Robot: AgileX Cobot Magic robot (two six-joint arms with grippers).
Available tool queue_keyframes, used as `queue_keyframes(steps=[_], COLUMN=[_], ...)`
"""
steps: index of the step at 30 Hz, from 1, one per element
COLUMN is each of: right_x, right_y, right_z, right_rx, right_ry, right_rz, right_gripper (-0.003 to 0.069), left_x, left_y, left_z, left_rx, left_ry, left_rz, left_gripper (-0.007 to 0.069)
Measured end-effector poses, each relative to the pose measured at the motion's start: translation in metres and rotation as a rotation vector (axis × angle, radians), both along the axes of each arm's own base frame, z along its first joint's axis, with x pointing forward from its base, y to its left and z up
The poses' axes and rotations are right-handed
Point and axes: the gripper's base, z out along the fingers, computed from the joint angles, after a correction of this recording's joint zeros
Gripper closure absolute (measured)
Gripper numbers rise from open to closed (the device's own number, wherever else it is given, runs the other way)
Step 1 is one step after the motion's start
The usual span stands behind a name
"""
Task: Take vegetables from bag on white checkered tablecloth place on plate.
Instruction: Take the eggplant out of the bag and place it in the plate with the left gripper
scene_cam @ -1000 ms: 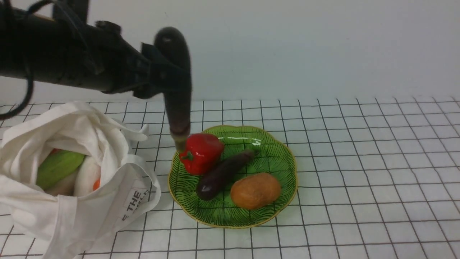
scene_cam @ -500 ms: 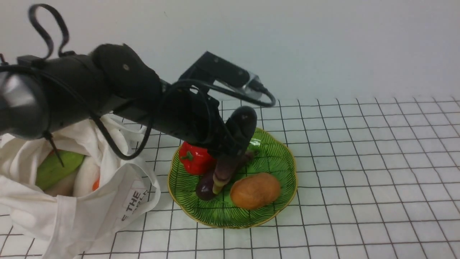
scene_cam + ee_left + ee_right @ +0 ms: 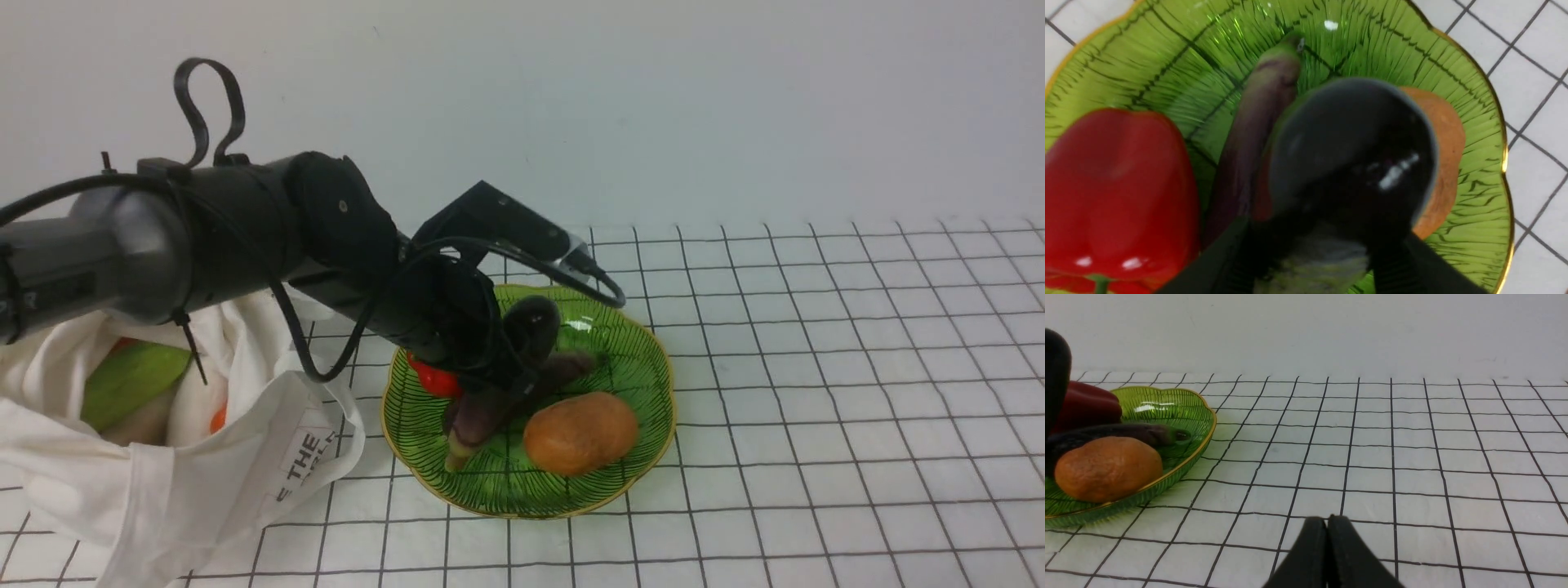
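Left jaws: closed across the middle of the long eggplant (image 3: 478,412), one finger on each side of it in the left wrist view. The hold is firm enough to carry it, with no visible gap. A grip at mid-length appears chosen to balance the load.

Eggplant attitude: steeply tilted over the plate (image 3: 641,359), dark blunt end (image 3: 1355,155) up and pale stem end pointing toward the plate's 7 o'clock. The stem tip is at or just above the plate floor; contact cannot be confirmed. The tilt probably serves to bring the slim end down first into the free strip of plate.

Plate contents: red bell pepper (image 3: 426,377) at 9 o'clock, largely hidden by the arm. The dark glossy eggplant (image 3: 571,365) runs from the centre toward 1 o'clock, under and beside the held one. The orange-brown round item (image 3: 580,433) sits at 5 o'clock. Room is short, so crowding is the main risk on release.

Bag (image 3: 163,465): slumped open on the tablecloth (image 3: 816,367) at the plate's 9 o'clock. A green vegetable (image 3: 131,380) shows in its mouth, so more fetching is likely.

Right jaws: pressed together and empty, low over bare tablecloth at the plate's 3 o'clock, well apart from it. They are presumably parked to keep clear.

Stage: placement nearly complete; release outstanding.
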Motion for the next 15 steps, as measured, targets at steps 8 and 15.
queue_keyframes(steps=[8,15], right_x=[0.000,0.000], right_y=[0.000,0.000], right_z=[0.000,0.000], right_rx=[0.000,0.000], right_ry=[0.000,0.000], right_rz=[0.000,0.000], right_gripper=[0.0673,0.0673], left_x=[0.001,-0.001], left_y=[-0.001,0.005], left_z=[-0.004,0.015], left_rx=[0.002,0.007], left_ry=[0.016,-0.013], left_rz=[0.014,0.075], left_gripper=[0.0092,-0.0016])
